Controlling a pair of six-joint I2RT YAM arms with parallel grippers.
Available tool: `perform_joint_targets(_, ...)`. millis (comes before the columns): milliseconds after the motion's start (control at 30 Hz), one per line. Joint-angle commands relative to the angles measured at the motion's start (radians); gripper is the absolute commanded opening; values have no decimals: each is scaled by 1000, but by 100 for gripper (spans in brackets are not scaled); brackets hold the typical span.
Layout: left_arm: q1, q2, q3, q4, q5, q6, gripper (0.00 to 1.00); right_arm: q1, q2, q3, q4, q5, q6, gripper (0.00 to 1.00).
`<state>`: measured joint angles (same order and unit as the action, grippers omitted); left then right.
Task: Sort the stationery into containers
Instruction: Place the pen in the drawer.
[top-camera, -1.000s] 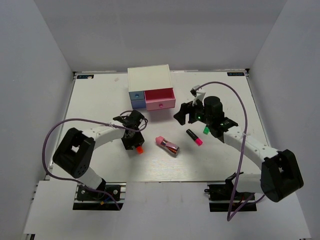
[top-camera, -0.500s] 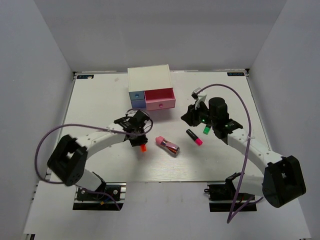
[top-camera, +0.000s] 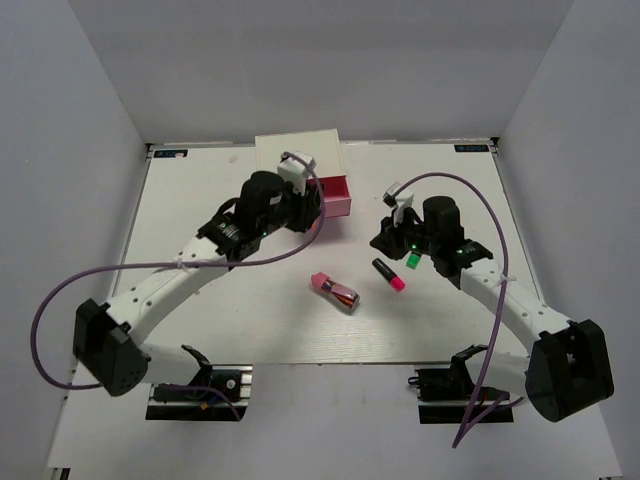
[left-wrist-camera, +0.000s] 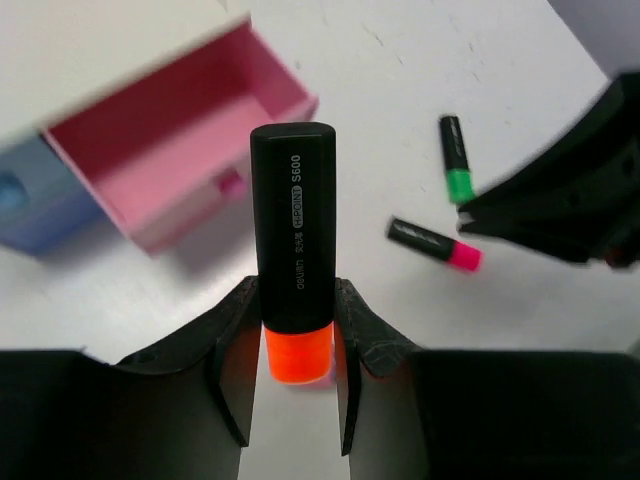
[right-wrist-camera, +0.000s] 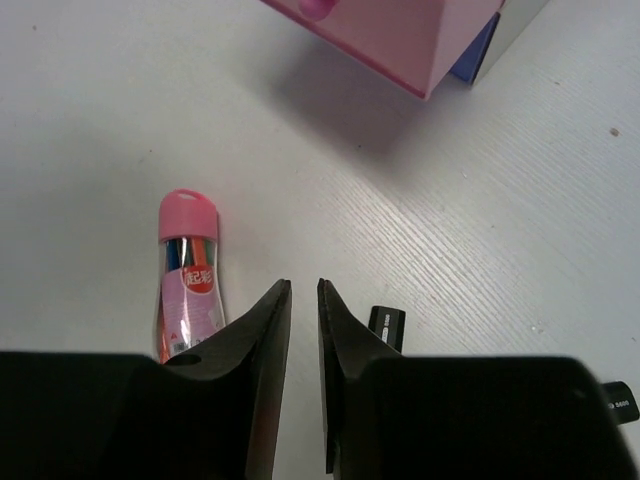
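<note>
Left tool (left-wrist-camera: 297, 335) grips orange-ended marker (left-wrist-camera: 293, 245) above the open pink drawer (left-wrist-camera: 180, 150) for dropping in; right tool (right-wrist-camera: 303, 305) nearly closed, empty

Your left gripper (left-wrist-camera: 296, 330) is pinching w/ arm stretching forward; right gripper (right-wrist-camera: 302, 340) is hovering low, jaws nearly touching, nothing btw them.

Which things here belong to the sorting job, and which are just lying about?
Job:
- black marker with orange end, clamped in left gripper
- black marker, magenta end
- black marker, green end
- pink-capped tube
- open pink drawer, white cabinet

Lying about:
- purple cables
</note>
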<state>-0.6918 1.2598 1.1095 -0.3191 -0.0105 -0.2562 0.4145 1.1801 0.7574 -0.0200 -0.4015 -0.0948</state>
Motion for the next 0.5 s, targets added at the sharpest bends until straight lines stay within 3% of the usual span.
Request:
perform_joint_targets(0, 15, 113, 134, 104, -11, 287, 0, -6, -31, 43, -46, -80, -95, 23)
perform_joint_targets(167, 44, 358, 404, 72, 47, 460, 0, -11, -80, 26, -89, -97, -173, 29)
perform_joint_targets(300, 54, 426, 447, 93, 28, 607, 1, -17, -131, -7, -98, -69, -207, 35)
perform_joint_targets(467, 54, 461, 457, 94, -19, 681, 6, -29, -154, -44, -95, -56, -217, 42)
